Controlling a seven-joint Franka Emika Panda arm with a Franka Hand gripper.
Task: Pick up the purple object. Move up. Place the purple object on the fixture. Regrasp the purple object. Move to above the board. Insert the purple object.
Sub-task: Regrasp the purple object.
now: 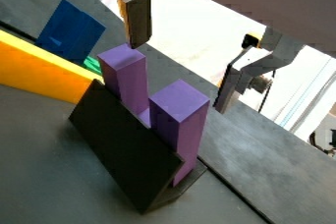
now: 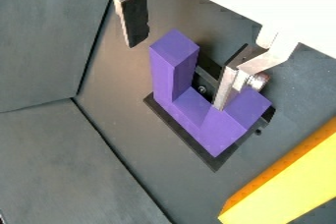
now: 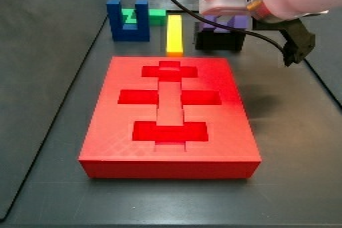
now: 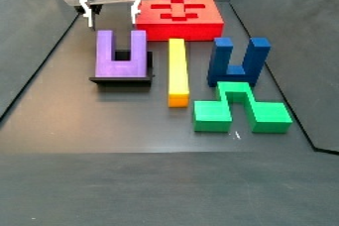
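The purple object [image 1: 160, 105] [image 2: 184, 95] stands on the black fixture [image 1: 116, 159] [image 2: 209, 72], bar down and both prongs pointing up. In both side views it shows on the fixture [image 3: 218, 41] [image 4: 127, 82] as a purple U [image 3: 231, 22] [image 4: 121, 56]. My gripper [image 1: 186, 59] [image 2: 184, 55] [image 3: 222, 8] [image 4: 111, 16] hangs open just over the prong tips. One finger is beside the outer prong and one is by the other prong. Nothing is held. The red board [image 3: 171, 107] [image 4: 185, 10] lies apart from the fixture.
A yellow bar [image 4: 177, 69] [image 3: 175, 30] [image 1: 39, 66] lies beside the fixture. Past it stand a blue U-shaped block [image 4: 239, 59] [image 3: 128, 20] and a green block [image 4: 239, 106]. The grey floor [image 4: 79, 141] has sloping walls around it.
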